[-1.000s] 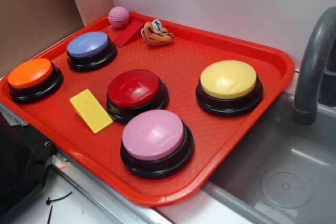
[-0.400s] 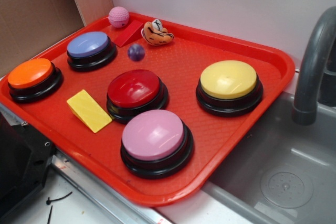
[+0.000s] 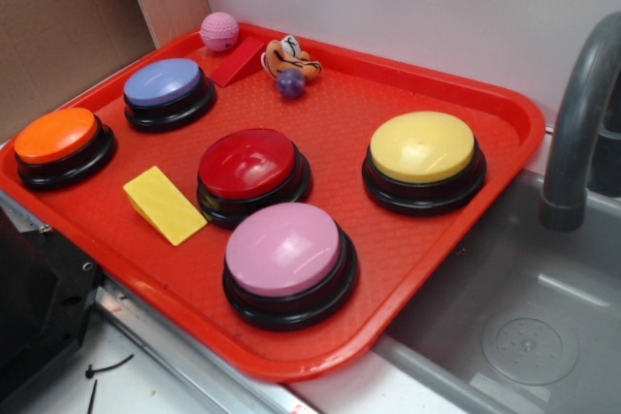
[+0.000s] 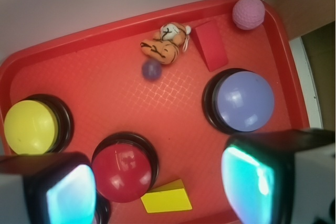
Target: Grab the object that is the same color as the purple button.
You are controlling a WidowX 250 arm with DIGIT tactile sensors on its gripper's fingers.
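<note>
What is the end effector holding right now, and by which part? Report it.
Nothing. The end effector is open and empty, high above the tray. The small purple ball lies loose on the tray beside the tiger toy.

Red textured tray (image 3: 466, 191); periwinkle purple button (image 3: 163, 82); dark purple, seemingly bumpy ball (image 3: 290, 83); pink dimpled ball (image 3: 219, 31); orange, black-striped tiger toy (image 3: 291, 57); yellow wedge (image 3: 165, 204).

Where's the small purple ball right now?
On the tray, near the back rim: the purple ball sits right in front of the tiger toy. The wrist view shows it blurred, with the open gripper empty.
</note>
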